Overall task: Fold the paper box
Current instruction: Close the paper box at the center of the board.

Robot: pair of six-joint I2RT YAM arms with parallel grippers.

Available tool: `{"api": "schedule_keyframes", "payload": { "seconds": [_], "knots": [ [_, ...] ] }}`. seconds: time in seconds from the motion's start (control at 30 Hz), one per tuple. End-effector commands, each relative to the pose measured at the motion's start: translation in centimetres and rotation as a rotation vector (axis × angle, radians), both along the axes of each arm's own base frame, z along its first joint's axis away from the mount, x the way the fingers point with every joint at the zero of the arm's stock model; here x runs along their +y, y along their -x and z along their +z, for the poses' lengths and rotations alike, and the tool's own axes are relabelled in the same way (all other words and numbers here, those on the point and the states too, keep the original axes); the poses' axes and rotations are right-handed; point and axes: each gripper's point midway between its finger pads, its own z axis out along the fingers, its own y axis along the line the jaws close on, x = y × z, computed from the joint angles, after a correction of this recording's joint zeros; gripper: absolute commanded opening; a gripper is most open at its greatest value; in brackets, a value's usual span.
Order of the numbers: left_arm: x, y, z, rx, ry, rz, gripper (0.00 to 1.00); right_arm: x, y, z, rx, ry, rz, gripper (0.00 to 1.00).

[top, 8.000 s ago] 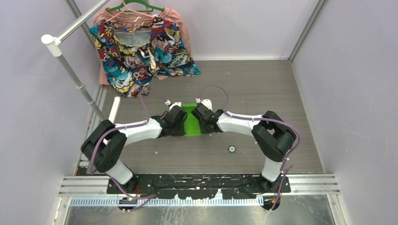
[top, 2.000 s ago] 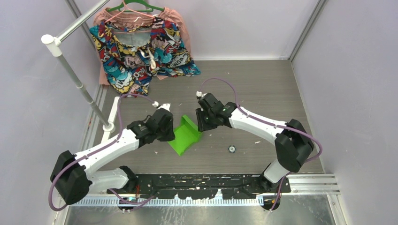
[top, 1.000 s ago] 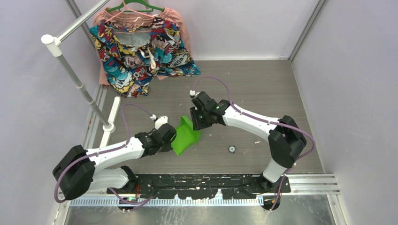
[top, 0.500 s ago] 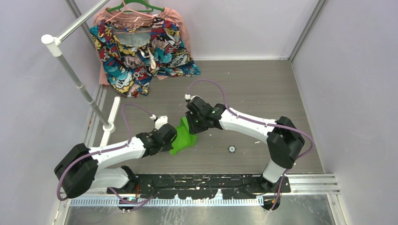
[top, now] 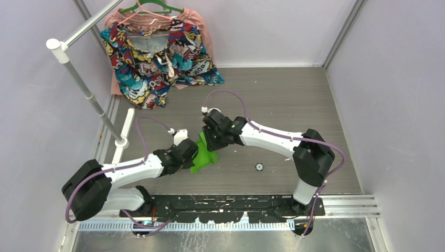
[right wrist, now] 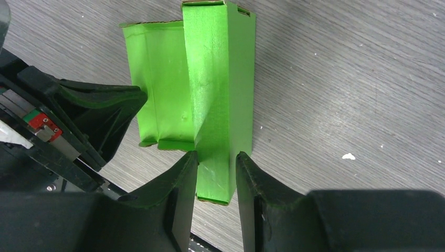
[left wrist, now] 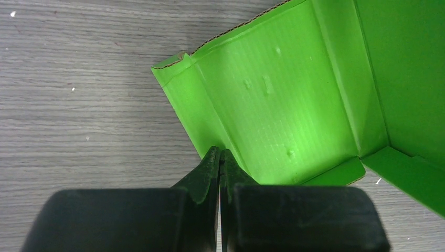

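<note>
Grey wood-grain tabletop (top: 294, 100) between pale lilac walls carries one paper box (top: 199, 157). It is lime-green and only partly folded, and it lies a little left of the tabletop's centre, nearer the near edge than the far one. Its long axis runs roughly from the near edge toward the far edge, with the near end leaning slightly left. One long wall stands raised and the other panels lie splayed open, inner face up.

Two grippers meet at it. The left gripper (left wrist: 219, 157) has its fingers pressed fully together, pinching a panel at the box's left side. The right gripper (right wrist: 216, 163) stands partly open, its fingers clasping the raised wall between them.

One patterned garment (top: 157, 58) hangs at the far left corner. One small dark round piece (top: 258, 167) lies apart, right of the box.
</note>
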Motion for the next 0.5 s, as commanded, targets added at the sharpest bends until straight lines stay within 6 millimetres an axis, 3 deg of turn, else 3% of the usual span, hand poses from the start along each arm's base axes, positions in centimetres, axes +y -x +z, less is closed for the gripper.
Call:
{"api": "schedule_keyframes", "payload": {
  "seconds": [0.0,0.47],
  "knots": [
    [0.3,-0.1,-0.9,-0.016,-0.005,0.021,0.0,1.3,-0.7,0.7,-0.023,-0.017,-0.017,0.38],
    [0.6,0.0,-0.8,-0.028,0.0,0.021,0.0,2.8,0.0,-0.8,0.009,0.004,0.003,0.38]
  ]
}}
